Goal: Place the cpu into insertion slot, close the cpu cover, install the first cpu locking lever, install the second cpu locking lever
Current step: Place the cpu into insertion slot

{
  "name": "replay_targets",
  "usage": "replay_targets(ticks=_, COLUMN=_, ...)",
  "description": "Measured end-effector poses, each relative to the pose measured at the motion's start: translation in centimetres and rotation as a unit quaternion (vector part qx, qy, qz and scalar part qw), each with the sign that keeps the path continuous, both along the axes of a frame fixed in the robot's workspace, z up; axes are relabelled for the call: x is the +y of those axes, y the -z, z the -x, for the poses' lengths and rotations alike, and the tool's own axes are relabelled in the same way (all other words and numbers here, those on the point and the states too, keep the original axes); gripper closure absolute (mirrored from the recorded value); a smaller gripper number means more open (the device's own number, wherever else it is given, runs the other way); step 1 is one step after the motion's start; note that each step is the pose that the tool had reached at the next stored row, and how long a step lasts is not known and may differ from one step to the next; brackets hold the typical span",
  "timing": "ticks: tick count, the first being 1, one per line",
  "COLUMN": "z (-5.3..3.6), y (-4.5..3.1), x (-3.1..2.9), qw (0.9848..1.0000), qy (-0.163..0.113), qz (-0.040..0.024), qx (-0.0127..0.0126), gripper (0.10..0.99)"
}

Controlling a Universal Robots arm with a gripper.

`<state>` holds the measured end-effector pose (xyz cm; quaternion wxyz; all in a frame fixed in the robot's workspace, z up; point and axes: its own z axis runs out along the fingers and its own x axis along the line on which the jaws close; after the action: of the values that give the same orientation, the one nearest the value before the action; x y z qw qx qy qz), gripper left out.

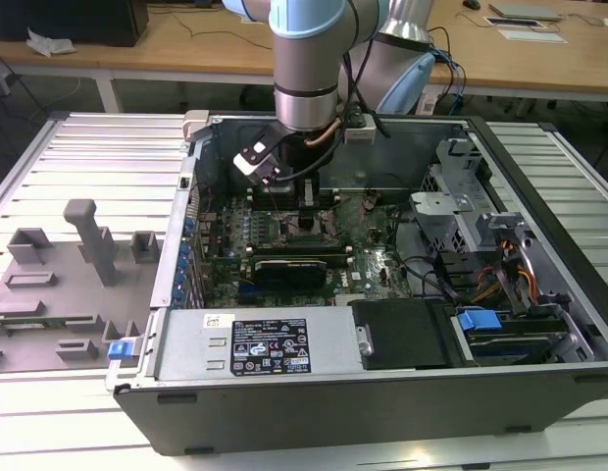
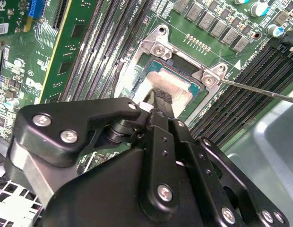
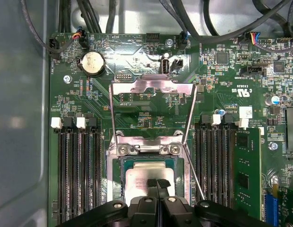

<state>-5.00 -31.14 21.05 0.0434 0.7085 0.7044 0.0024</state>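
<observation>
We see the arm reaching down into an open computer case that lies on a slatted metal tabletop. Grey fixtures stand beside the case at the exterior view's left. The end effector hangs over the middle of the green motherboard.

In the first wrist view the cpu lies flat inside the slot, silvery top up, squared within the slot's metal border. The end effector is clenched: its two black fingers are pressed together with no gap, and their tips sit over the middle of the cpu's top. We cannot tell whether they touch the chip or stop just above it. The second wrist view agrees, with the end effector over the cpu in the slot.

The cover is swung open, standing up from its hinge at the slot's edge, clear of the chip. A thin lever slants out free beside the slot, and we see it in the second wrist view too. Black memory slots flank the slot on both sides, and a coin cell sits beyond the open cover.
</observation>
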Motion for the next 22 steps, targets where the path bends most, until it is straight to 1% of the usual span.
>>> replay_targets(ticks=2, z=0.0, y=-0.01, x=0.0, qw=1.0, qy=0.0, qz=-0.0001, qx=0.0, gripper=0.98)
replay_targets(ticks=3, z=0.01, y=-0.1, x=-0.01, qw=1.0, qy=0.0, qz=-0.0011, qx=-0.0002, gripper=0.98)
replay_targets(ticks=4, z=0.01, y=-0.35, x=0.0, qw=1.0, qy=0.0, qz=-0.0017, qx=-0.0006, gripper=0.98)
replay_targets(ticks=5, z=0.0, y=-0.89, x=0.0, qw=1.0, qy=0.0, qz=-0.0017, qx=-0.001, gripper=0.98)
replay_targets(ticks=6, z=-0.01, y=-1.39, x=0.0, qw=1.0, qy=0.0, qz=-0.0017, qx=-0.0021, gripper=0.98)
replay_targets(ticks=8, z=0.0, y=-1.81, x=0.0, qw=1.0, qy=0.0, qz=-0.0021, qx=-0.0037, gripper=0.98)
replay_targets(ticks=9, z=0.0, y=-2.24, x=0.0, qw=1.0, qy=0.0, qz=-0.0023, qx=-0.0051, gripper=0.98)
replay_targets(ticks=11, z=0.0, y=-3.07, x=0.0, qw=1.0, qy=0.0, qz=-0.0024, qx=-0.0066, gripper=0.98)
replay_targets(ticks=16, z=0.0, y=-4.12, x=0.0, qw=1.0, qy=0.0, qz=-0.0027, qx=-0.0081, gripper=0.98)
replay_targets(ticks=18, z=0.0, y=-4.13, x=0.0, qw=1.0, qy=0.0, qz=0.0001, qx=-0.008, gripper=0.98)
replay_targets(ticks=19, z=0.0, y=-4.12, x=0.0, qw=1.0, qy=0.0, qz=-0.0016, qx=-0.008, gripper=0.98)
replay_targets(ticks=20, z=0.0, y=-4.11, x=0.0, qw=0.9999, qy=0.0, qz=-0.0123, qx=-0.008, gripper=0.98)
replay_targets(ticks=21, z=0.0, y=-4.1, x=0.0, qw=0.9998, qy=0.0, qz=-0.0199, qx=-0.0081, gripper=0.98)
replay_targets(ticks=22, z=0.0, y=-4.09, x=0.0, qw=0.9997, qy=0.0, qz=-0.0243, qx=-0.008, gripper=0.98)
